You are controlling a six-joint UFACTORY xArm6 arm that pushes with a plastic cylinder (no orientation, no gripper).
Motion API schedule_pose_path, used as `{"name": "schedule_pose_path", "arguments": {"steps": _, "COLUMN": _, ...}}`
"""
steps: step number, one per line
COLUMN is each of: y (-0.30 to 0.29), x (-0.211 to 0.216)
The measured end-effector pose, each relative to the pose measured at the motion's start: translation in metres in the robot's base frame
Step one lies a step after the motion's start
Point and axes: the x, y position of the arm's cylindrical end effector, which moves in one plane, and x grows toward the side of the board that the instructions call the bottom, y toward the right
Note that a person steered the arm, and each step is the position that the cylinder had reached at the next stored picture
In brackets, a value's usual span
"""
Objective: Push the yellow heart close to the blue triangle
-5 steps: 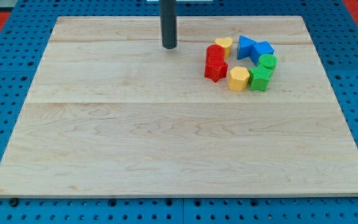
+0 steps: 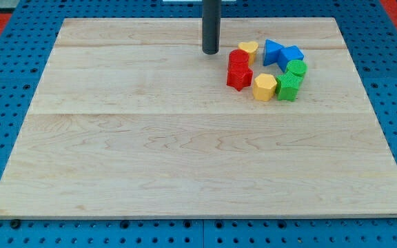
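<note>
The yellow heart (image 2: 248,48) lies near the view's top right of the wooden board, just left of the blue triangle (image 2: 273,52), with a small gap between them. My tip (image 2: 210,52) stands on the board a short way to the left of the yellow heart, apart from it. The rod rises out of the view's top.
A ring of blocks includes the heart, a red cylinder (image 2: 238,59), a red star (image 2: 239,76), a yellow hexagon (image 2: 265,87), a green block (image 2: 288,87), a green cylinder (image 2: 296,68) and a second blue block (image 2: 293,55). The board (image 2: 185,151) lies on a blue pegboard.
My tip has moved to the right, closer to the yellow heart. The blocks have not moved.
</note>
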Motion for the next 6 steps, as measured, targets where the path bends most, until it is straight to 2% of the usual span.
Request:
{"name": "schedule_pose_path", "arguments": {"steps": 3, "y": 0.041, "x": 0.0}}
{"name": "schedule_pose_path", "arguments": {"steps": 6, "y": 0.047, "x": 0.0}}
